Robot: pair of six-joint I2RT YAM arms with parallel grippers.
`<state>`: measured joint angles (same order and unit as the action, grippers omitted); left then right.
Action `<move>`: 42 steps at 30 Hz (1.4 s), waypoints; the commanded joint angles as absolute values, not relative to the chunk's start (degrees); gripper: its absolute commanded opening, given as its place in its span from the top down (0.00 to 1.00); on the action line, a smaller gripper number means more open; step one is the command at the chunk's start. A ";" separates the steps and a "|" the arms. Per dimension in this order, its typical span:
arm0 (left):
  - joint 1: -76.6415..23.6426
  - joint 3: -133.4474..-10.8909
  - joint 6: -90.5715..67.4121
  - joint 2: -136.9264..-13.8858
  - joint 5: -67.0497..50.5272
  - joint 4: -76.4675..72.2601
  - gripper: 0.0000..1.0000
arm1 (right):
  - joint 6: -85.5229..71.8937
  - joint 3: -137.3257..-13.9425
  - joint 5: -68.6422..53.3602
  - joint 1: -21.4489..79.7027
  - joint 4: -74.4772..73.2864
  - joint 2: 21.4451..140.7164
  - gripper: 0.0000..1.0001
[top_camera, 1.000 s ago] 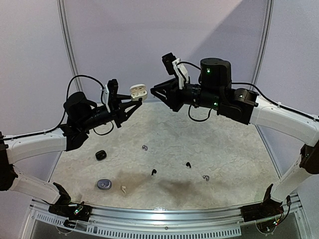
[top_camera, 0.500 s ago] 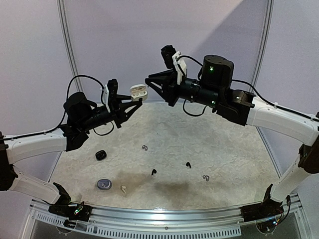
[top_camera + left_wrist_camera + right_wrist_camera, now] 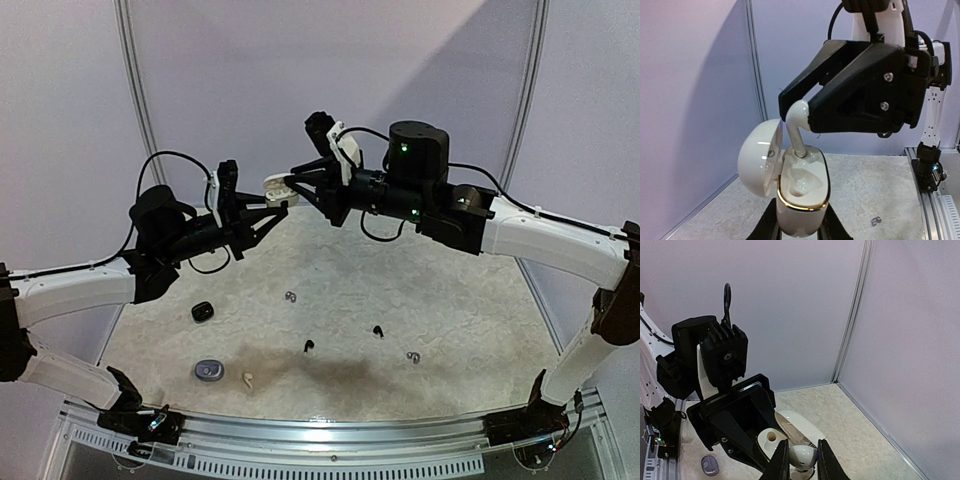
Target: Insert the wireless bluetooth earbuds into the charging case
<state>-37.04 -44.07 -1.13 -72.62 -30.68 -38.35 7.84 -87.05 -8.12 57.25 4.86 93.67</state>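
The right hand [image 3: 801,462] clamps a white stemmed earbud [image 3: 798,120], whose stem tip meets a socket of the open white gold-rimmed charging case [image 3: 802,192]. The left hand [image 3: 800,234] grips that case upright above the counter. Step: insertion. The next move likely calls for a straight downward push, then release.

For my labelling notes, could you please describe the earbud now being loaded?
Above the far side of the table, the left hand grips an open white case. The earbud is the white one pinched by the right hand, stem down into that case; the other buds lie on the table.
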 commanded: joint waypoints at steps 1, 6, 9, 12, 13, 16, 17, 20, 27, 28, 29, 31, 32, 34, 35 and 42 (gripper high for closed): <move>-37.88 -44.48 -1.41 -73.12 -31.72 -39.90 1.00 | 9.68 -88.51 -6.46 57.47 2.58 94.13 1.00; -37.88 -44.30 -1.75 -72.87 -31.53 -40.14 1.00 | 11.17 -88.20 -6.42 57.45 1.38 94.22 1.00; -37.88 -44.21 -1.66 -72.78 -31.55 -40.25 1.00 | 11.83 -88.07 -6.50 57.47 0.92 94.13 0.96; -37.88 -44.21 -1.66 -72.72 -31.55 -40.34 1.00 | 12.11 -88.07 -6.50 57.48 0.49 94.13 0.92; -37.88 -44.13 -1.63 -72.69 -31.55 -40.39 1.00 | 12.19 -88.07 -6.46 57.40 0.38 94.13 0.91; -37.88 -44.08 -1.60 -72.74 -31.68 -40.57 1.00 | 12.38 -88.06 -6.31 57.45 0.23 94.39 0.88; -37.88 -44.04 -1.57 -72.69 -31.67 -40.60 1.00 | 12.52 -88.07 -6.30 57.40 0.18 94.47 0.88; -37.88 -43.95 -1.56 -72.60 -31.57 -40.56 1.00 | 12.55 -88.07 -6.33 57.45 0.18 94.65 0.87; -37.89 -43.95 -1.34 -72.60 -31.64 -40.52 1.00 | 12.83 -87.81 -6.33 57.44 0.00 94.74 0.83; -37.88 -43.95 -1.32 -72.64 -31.64 -40.47 1.00 | 12.83 -87.80 -6.37 57.44 0.00 94.68 0.82; -37.88 -43.95 -1.27 -72.60 -31.57 -40.51 1.00 | 12.83 -87.80 -6.41 57.48 0.04 94.77 0.81; -37.94 -43.95 -1.32 -72.60 -31.56 -40.52 1.00 | 12.83 -87.80 -6.42 57.44 0.09 94.81 0.80; -37.98 -43.95 -1.32 -72.60 -31.55 -40.52 1.00 | 12.83 -87.80 -6.42 57.41 0.09 94.83 0.80; -37.97 -43.95 -1.27 -72.61 -31.53 -40.43 1.00 | 12.91 -87.80 -6.34 57.41 0.09 94.83 0.79; -37.95 -43.95 -1.24 -72.64 -31.48 -40.43 1.00 | 12.98 -87.74 -6.33 57.42 0.09 94.83 0.78; -37.95 -44.12 -1.06 -72.85 -31.38 -40.39 1.00 | 13.18 -87.87 -6.22 57.44 0.08 95.00 0.79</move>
